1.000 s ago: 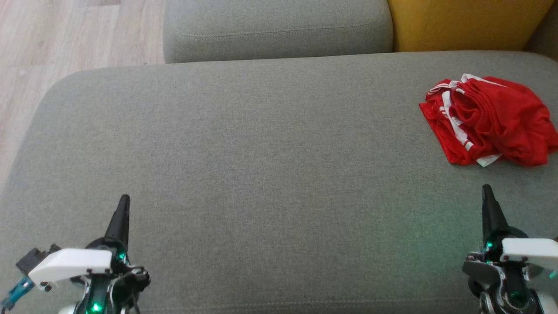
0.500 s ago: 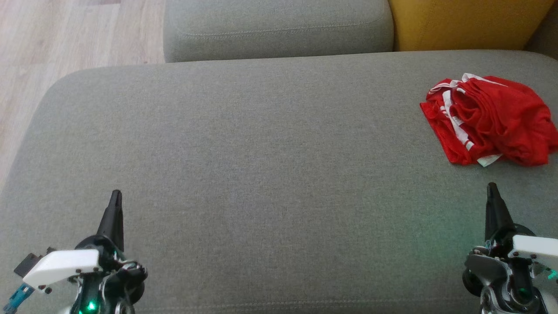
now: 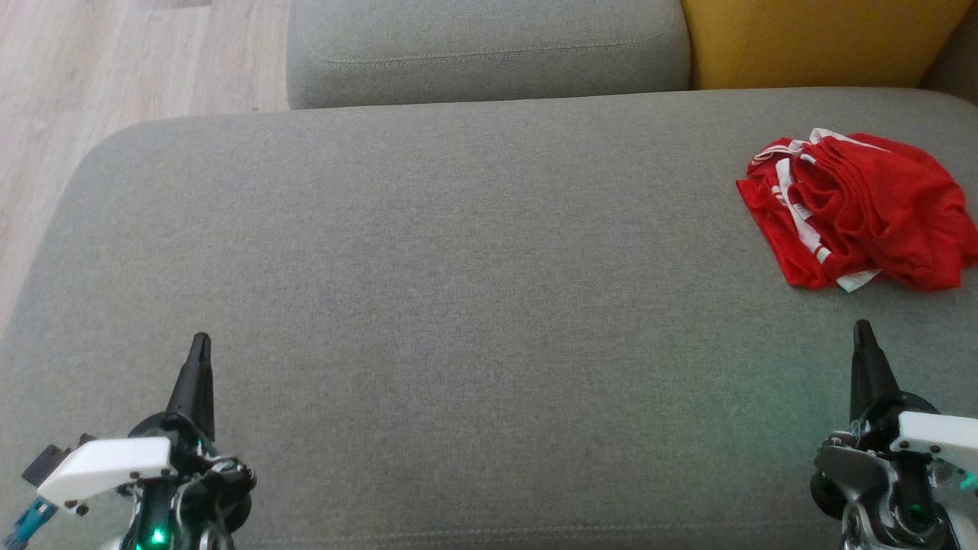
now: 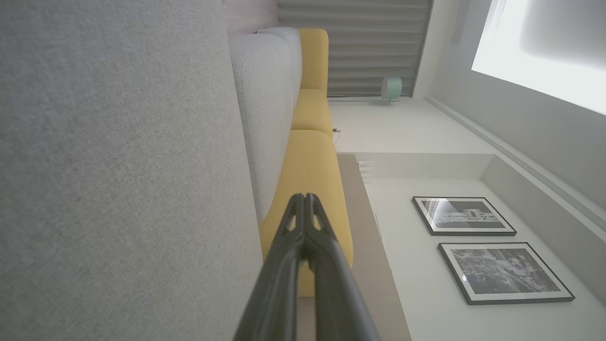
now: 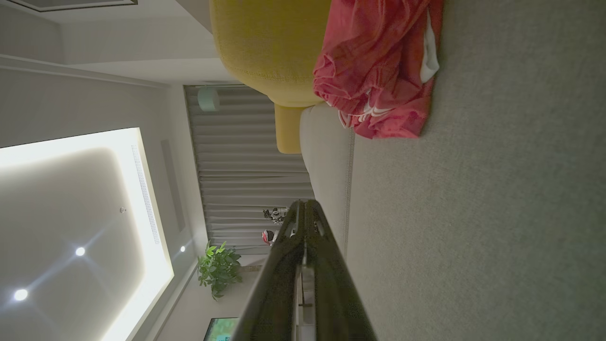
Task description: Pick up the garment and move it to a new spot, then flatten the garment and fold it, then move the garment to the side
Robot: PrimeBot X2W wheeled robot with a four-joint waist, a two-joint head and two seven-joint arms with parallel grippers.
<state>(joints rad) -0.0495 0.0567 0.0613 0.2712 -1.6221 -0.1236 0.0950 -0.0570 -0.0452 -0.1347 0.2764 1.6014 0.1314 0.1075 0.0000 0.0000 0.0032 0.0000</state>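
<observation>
Now garment (image 3: 859, 210) is lying bunched just ahead of right gripper (image 3: 863, 330), far from left gripper (image 3: 200, 341). Both are sitting closed, gripping nothing

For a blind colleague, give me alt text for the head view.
A crumpled red garment lies at the right edge of a grey sofa seat. The left gripper and right gripper, both shut, point up from the lower corners.

The left gripper (image 3: 200, 344) and right gripper (image 3: 862, 330) are each made of long, dark, tapering fingers (image 3: 195, 389) on a black hub, with a screwed white cover (image 3: 107, 462) and a green light (image 3: 157, 536).
</observation>
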